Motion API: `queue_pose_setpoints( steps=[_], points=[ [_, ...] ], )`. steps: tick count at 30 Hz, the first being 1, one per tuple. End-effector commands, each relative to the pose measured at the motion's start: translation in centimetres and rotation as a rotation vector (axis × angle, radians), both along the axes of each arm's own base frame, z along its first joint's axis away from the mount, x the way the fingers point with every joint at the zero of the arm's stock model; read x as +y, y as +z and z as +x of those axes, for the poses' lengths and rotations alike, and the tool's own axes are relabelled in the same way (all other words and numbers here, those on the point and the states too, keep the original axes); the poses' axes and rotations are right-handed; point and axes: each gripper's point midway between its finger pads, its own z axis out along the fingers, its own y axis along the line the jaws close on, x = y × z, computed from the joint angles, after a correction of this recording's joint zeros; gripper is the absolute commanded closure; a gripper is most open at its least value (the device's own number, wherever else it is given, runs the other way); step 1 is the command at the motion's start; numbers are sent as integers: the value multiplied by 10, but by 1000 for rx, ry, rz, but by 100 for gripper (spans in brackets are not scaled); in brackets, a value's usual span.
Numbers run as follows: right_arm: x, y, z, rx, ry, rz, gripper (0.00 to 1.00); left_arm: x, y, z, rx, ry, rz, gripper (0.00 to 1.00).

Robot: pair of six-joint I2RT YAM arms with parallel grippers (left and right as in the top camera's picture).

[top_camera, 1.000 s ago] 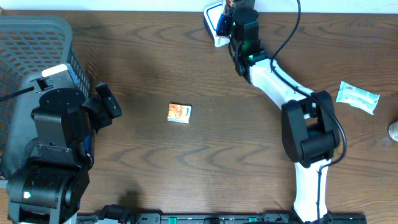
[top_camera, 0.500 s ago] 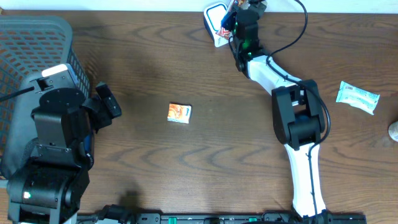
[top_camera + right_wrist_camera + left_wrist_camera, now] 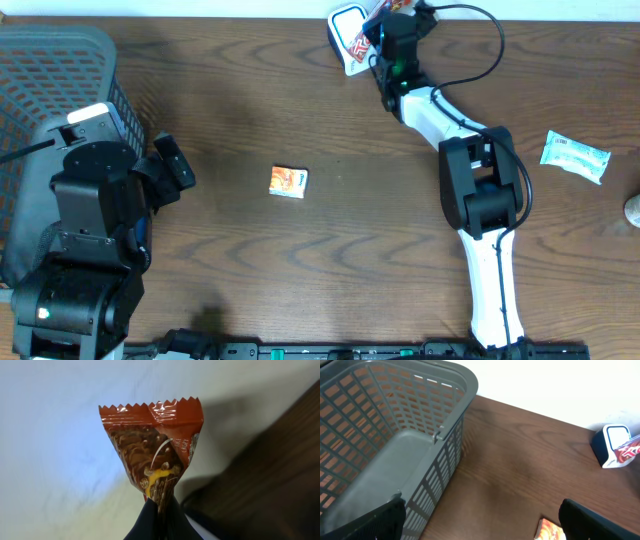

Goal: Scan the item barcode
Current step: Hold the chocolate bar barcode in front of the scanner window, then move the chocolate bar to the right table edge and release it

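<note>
Jaws of my right gripper pinched tight on red-brown snack packet, held against white-blue scanner at far edge of table. My left gripper spread wide beside grey basket, its grey floor showing. Orange box mid-table.

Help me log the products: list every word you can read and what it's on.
"CRISPY", with what looks like "RICE" before it: sideways on the red snack wrapper held in the right gripper.
On the orange packet: print too small to read.
On the white-and-blue packet: print too small to read.
The wrapper's white lettering in the left wrist view: blurred.
</note>
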Motion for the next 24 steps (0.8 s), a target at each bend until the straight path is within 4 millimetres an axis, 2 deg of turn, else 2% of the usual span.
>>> queue_pose_setpoints(
  steps=[1, 4, 9, 12, 17, 18, 19, 24],
  points=[
    [-14, 9, 9, -25, -20, 60, 99, 3, 3, -1, -1, 4, 18, 2],
    [-6, 16, 11, -30, 75, 81, 99, 3, 3, -1, -1, 4, 18, 2],
    [-11, 16, 2, 86, 154, 67, 99, 3, 3, -1, -1, 4, 18, 2],
    [-20, 10, -16, 220, 175, -6, 99, 3, 3, -1, -2, 4, 18, 2],
    [-41, 20, -53, 379, 207, -183, 99, 3, 3, -1, -1, 4, 18, 2],
    [-54, 22, -70, 453, 204, -224, 99, 3, 3, -1, -1, 4, 18, 2],
    [-60, 23, -79, 490, 200, -241, 99, 3, 3, -1, -2, 4, 18, 2],
    [-96, 10, -113, 656, 204, -317, 99, 3, 3, -1, -1, 4, 18, 2]
  ],
)
